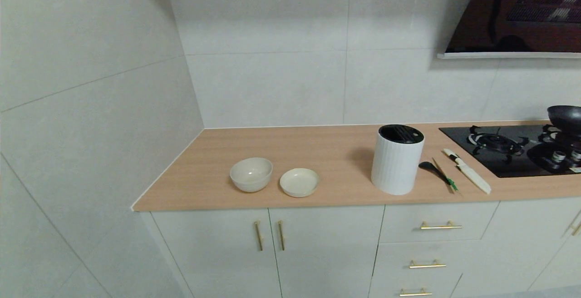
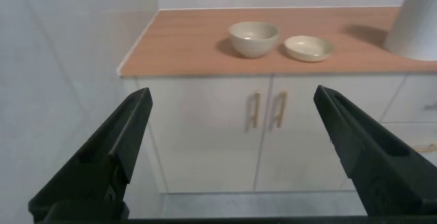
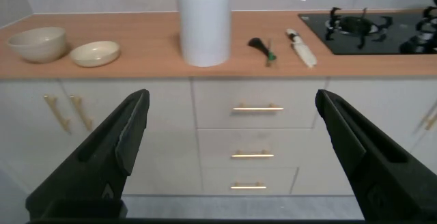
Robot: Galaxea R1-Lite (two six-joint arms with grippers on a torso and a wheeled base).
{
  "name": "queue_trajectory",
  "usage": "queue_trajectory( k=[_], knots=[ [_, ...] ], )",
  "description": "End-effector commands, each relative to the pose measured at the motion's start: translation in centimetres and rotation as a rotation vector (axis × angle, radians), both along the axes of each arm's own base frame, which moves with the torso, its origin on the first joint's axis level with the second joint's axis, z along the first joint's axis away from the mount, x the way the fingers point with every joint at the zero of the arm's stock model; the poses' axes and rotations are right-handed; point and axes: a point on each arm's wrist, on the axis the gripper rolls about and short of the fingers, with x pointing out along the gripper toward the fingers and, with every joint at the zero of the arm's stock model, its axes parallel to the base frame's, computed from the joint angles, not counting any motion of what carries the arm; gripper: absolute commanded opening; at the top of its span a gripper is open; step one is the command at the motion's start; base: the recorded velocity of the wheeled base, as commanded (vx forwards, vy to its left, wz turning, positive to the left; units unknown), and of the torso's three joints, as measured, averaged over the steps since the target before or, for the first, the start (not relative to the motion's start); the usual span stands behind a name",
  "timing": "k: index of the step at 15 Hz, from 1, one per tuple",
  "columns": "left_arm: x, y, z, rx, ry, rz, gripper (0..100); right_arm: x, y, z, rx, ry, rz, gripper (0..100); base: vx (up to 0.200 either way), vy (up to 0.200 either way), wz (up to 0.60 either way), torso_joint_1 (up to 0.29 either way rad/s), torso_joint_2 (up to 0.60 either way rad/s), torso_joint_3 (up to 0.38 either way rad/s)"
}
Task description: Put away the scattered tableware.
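The left hand (image 2: 231, 101) and right hand (image 3: 231, 101) hung open short of the wooden surface (image 1: 345, 152), where the deep cream ceramic bowl (image 1: 251, 174) sat, likely slick and breakable, best pinched at its rim.

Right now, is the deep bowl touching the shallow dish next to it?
Apart. The head view shows a strip of bare counter between the bowl and the dish.

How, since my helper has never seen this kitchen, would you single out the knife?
Find the wooden counter and its black gas hob. Between the hob and the tall white holder lie three utensils; the knife is nearest the hob, mostly pale, unlike the black spoon and thin green-tipped chopsticks.
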Motion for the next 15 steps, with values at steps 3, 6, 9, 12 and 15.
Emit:
queue_trajectory(
  k=[3, 6, 9, 12, 15],
  knots=[
    [0.00, 0.00, 0.00, -0.001, 0.000, 0.000, 100, 0.00, 0.00, 0.00, 0.000, 0.000, 0.000, 100, 0.000, 0.200, 0.00, 0.007, 0.00, 0.002],
    [0.00, 0.00, 0.00, 0.001, 0.000, 0.000, 100, 0.00, 0.00, 0.00, 0.000, 0.000, 0.000, 100, 0.000, 0.200, 0.00, 0.002, 0.00, 0.001],
    [0.00, 0.00, 0.00, -0.001, 0.000, 0.000, 100, 0.00, 0.00, 0.00, 0.001, 0.000, 0.000, 100, 0.000, 0.200, 0.00, 0.005, 0.00, 0.009],
    [0.00, 0.00, 0.00, 0.002, 0.000, 0.000, 100, 0.00, 0.00, 0.00, 0.001, 0.000, 0.000, 100, 0.000, 0.000, 0.00, 0.000, 0.00, 0.000],
    [0.00, 0.00, 0.00, 0.002, 0.000, 0.000, 100, 0.00, 0.00, 0.00, 0.001, 0.000, 0.000, 100, 0.000, 0.000, 0.00, 0.000, 0.00, 0.000]
  ],
)
